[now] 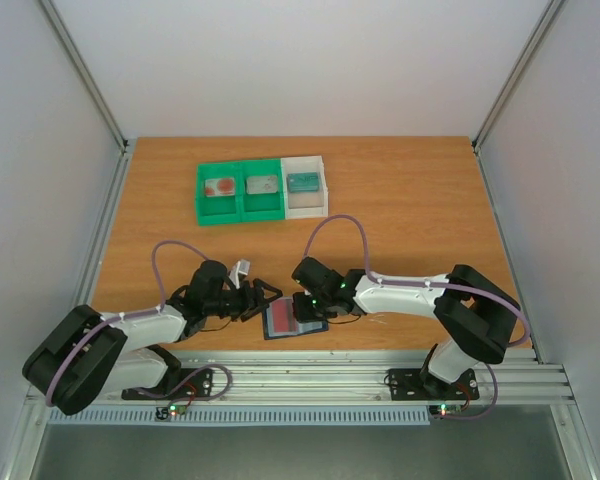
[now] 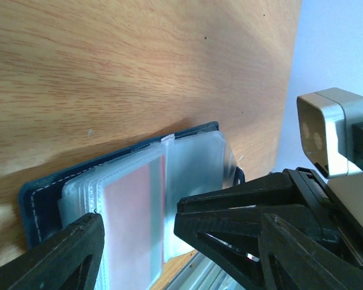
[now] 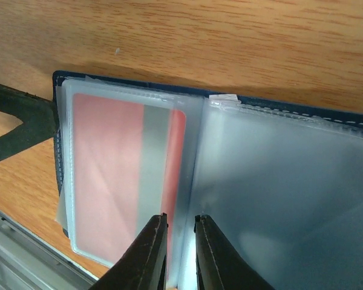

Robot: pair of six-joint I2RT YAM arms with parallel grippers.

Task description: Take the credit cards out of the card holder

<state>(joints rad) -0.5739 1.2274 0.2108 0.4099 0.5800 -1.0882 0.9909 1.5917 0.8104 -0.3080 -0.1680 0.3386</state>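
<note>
The card holder [image 1: 292, 322] lies open near the table's front edge, dark blue-edged with clear sleeves [image 3: 284, 193]. A pinkish-red credit card [image 3: 109, 163] sits inside its left sleeve and also shows in the left wrist view as the card [image 2: 127, 217]. My right gripper [image 3: 181, 219] hovers at the holder's spine. Its jaws stand a narrow slit apart by the card's right edge, and no grip shows. My left gripper [image 2: 136, 220] is open, at the holder's [image 2: 48, 193] back left corner, with one of its fingers [image 3: 18, 121] beside the holder's edge. Another red-blotched card [image 1: 218, 187] lies in the tray.
A green-and-white compartment tray [image 1: 240, 210] stands at the back of the table, with a greyish item [image 1: 261, 185] and a teal one [image 1: 302, 181] in it. The metal rail [image 1: 310, 375] runs just in front of the holder. Side walls enclose the table.
</note>
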